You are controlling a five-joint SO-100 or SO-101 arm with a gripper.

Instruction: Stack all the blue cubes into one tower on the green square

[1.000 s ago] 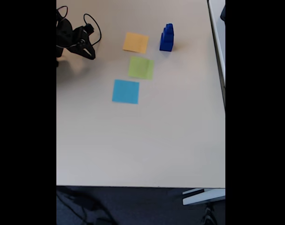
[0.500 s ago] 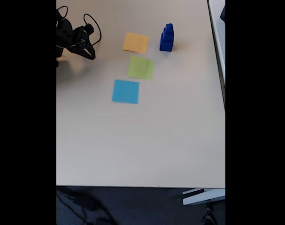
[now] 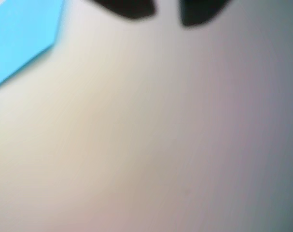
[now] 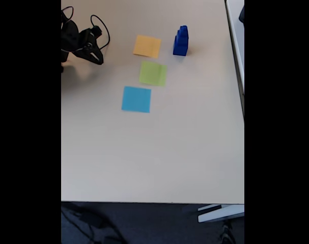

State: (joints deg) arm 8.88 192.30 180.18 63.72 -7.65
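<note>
In the fixed view the blue cubes (image 4: 180, 40) stand stacked as a small tower on bare table, just right of the orange-yellow square (image 4: 147, 46). The green square (image 4: 153, 73) lies flat below and left of the tower, with nothing on it. My gripper (image 4: 100, 61) hovers at the table's far left, well away from the cubes, its fingers drawn together to a point and holding nothing. In the blurred wrist view the two dark fingertips (image 3: 129, 7) of the gripper (image 3: 168, 12) poke in from the top edge over bare table.
A light-blue paper square (image 4: 136, 99) lies below the green one, and its corner shows in the wrist view (image 3: 20, 34). Black cables loop behind the arm (image 4: 100, 31). The table's front edge (image 4: 154, 202) and right edge (image 4: 234, 61) bound the beige surface.
</note>
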